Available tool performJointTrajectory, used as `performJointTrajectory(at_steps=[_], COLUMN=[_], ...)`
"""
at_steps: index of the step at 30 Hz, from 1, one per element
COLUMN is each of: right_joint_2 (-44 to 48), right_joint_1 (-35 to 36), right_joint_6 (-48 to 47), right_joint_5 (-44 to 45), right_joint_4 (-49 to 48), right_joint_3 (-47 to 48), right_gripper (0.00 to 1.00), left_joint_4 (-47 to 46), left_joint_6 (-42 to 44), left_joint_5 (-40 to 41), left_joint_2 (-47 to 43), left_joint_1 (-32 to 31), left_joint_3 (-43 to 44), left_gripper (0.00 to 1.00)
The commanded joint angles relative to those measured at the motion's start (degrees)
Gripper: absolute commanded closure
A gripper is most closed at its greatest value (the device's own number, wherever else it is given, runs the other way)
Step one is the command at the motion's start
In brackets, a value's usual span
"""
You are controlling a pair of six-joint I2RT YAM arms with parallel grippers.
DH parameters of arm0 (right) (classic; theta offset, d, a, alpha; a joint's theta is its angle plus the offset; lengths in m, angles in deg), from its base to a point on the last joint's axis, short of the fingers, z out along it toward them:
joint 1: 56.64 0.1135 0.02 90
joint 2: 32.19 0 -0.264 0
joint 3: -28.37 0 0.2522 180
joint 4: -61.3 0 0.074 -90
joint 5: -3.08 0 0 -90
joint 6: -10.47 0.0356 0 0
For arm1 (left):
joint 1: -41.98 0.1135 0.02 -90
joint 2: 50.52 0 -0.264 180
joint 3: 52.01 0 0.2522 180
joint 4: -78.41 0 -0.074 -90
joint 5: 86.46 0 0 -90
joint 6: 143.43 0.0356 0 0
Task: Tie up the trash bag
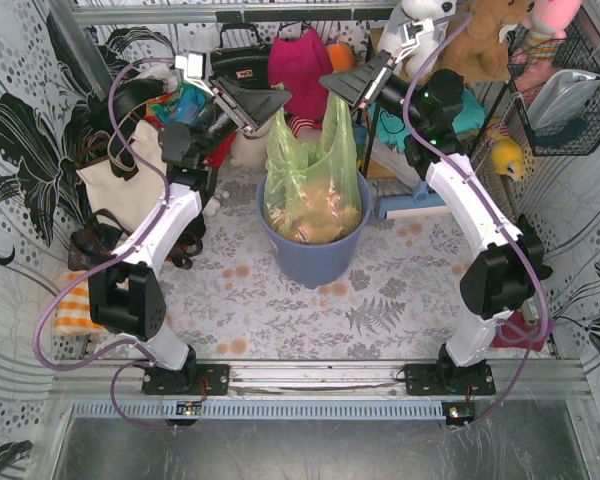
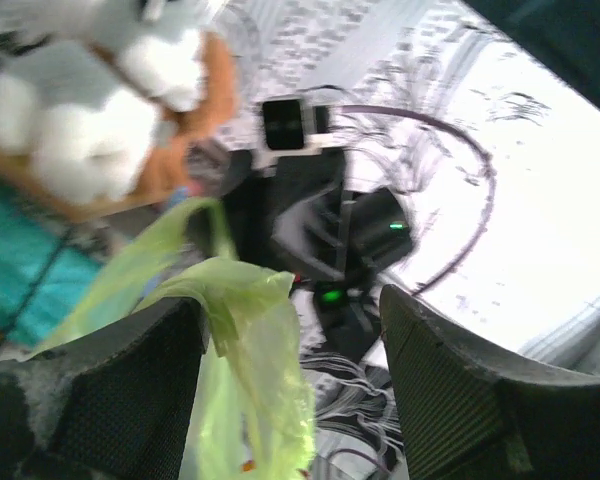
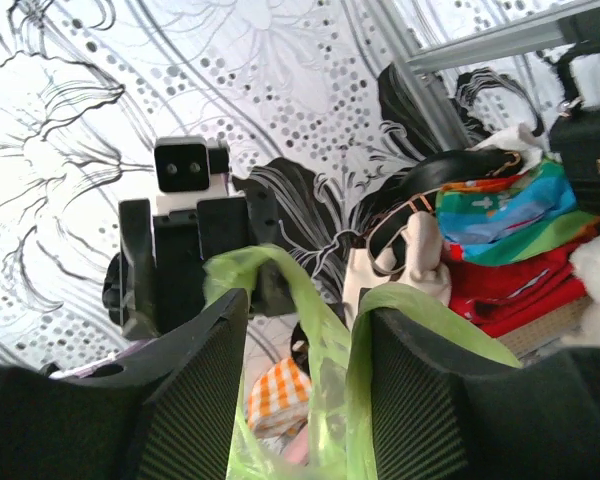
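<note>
The translucent light-green trash bag (image 1: 312, 190) sits in a blue-grey round bin (image 1: 315, 255), with crumpled tan paper showing through. Its two handles stand up above the rim. My left gripper (image 1: 278, 102) hovers over the left handle; in the left wrist view it (image 2: 290, 312) is open, and the green handle (image 2: 250, 310) rests against the left finger. My right gripper (image 1: 335, 88) is at the top of the right handle; in the right wrist view it (image 3: 305, 305) is partly closed, and the green handle (image 3: 325, 330) loops between and over its fingers.
Handbags, a pink bag (image 1: 300, 60) and stuffed toys (image 1: 485, 40) crowd the back wall. A white tote (image 1: 115, 185) and an orange checked cloth (image 1: 75, 305) lie at the left. A wire basket (image 1: 565, 95) hangs at the right. Patterned walls close both sides.
</note>
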Motion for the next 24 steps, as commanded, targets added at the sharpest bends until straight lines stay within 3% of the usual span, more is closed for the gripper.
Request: performJointTrajectory(at_steps=[1,5,10,13,18,24], right_joint_2=[7.02,15.22,23.79,26.34,26.85,25.14], right_joint_1=[-0.29,-0.14,-0.05,0.44,1.58,2.59], right_joint_6=[3.95,5.21,4.74,4.19,3.69,2.35], right_joint_5=[-5.57,-6.68,-7.62,-8.77,-11.11,-11.59], right_joint_4=[-7.94,-10.30,-9.92,-9.76,-10.24,-9.85], right_joint_3=[-4.32,-13.53,-23.35,-26.61,-29.11,-28.39], right_gripper=[0.52,0.53,0.53,0.52,0.51,0.47], left_joint_4=[-21.66,-26.54,-21.79,-10.61,22.57,35.15], left_joint_6=[-13.73,-19.66,-18.92,-11.58,13.05,24.80], left_joint_5=[-8.10,-10.43,-13.31,-14.85,-10.72,-2.89], left_joint_2=[-0.56,-4.68,-12.90,-18.46,-26.14,-28.10], left_joint_1=[-0.18,-0.34,-0.87,-2.56,-8.65,-10.94], left_joint_3=[3.14,-0.75,-9.71,-12.17,-8.97,-7.68], left_gripper=[0.25,0.26,0.26,0.25,0.22,0.22])
